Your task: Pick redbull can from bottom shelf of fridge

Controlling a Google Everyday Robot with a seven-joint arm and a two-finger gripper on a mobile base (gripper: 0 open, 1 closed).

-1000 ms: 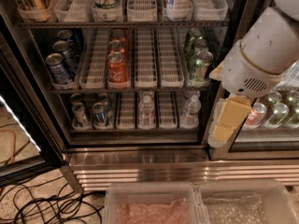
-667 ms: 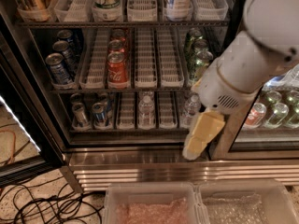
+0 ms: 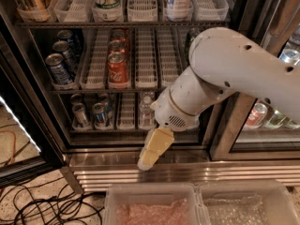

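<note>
Gripper (image 3: 151,154) hanging low before the steel base of the fridge (image 3: 225,170), apparently to line up with the bottom shelf (image 3: 126,129), where a redbull can (image 3: 99,114) stands upright in a white lane tray, up to its left; whether it is open cannot be told.

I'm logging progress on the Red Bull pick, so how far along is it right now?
Done: little. The fridge looks open, with its bottom shelf exposed. In hand: the approach. The gripper hangs low in front of the fridge, below that shelf and right of the cans, with no can at it. Left: reach in, grasp a redbull can and lift it out.
</note>
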